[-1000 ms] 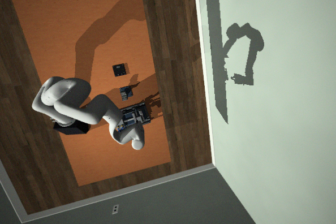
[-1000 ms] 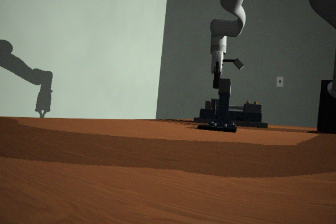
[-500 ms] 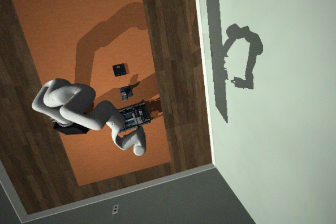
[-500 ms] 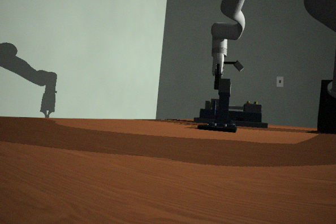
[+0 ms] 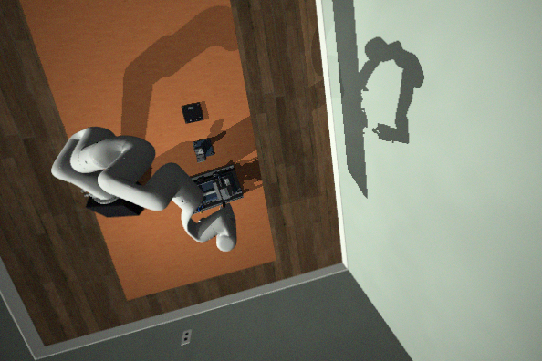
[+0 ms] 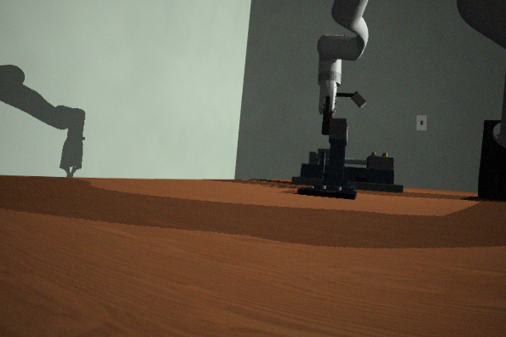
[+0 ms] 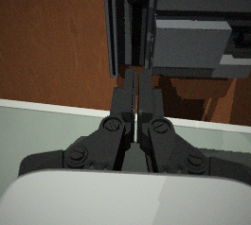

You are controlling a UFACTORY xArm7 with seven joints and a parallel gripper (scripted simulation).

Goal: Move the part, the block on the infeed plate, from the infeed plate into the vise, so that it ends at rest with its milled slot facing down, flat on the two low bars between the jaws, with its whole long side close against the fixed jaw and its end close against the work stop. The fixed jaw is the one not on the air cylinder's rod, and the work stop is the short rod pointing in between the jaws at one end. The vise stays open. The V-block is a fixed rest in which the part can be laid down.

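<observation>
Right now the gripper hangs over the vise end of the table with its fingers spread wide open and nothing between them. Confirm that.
One thing is wrong: the fingers are not spread wide. The wrist view shows the gripper shut, its fingers nearly touching, with nothing between them. The rest holds: it hangs above the vise end of the table.

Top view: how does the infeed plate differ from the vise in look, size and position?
The infeed plate is a small, plain dark square; the vise is larger, longer, and shows blue and grey parts. The infeed plate lies apart from the arm, in full view; the vise is partly covered by the arm, with the shut, empty pincer close to it. Both rest on the orange table top.
</observation>
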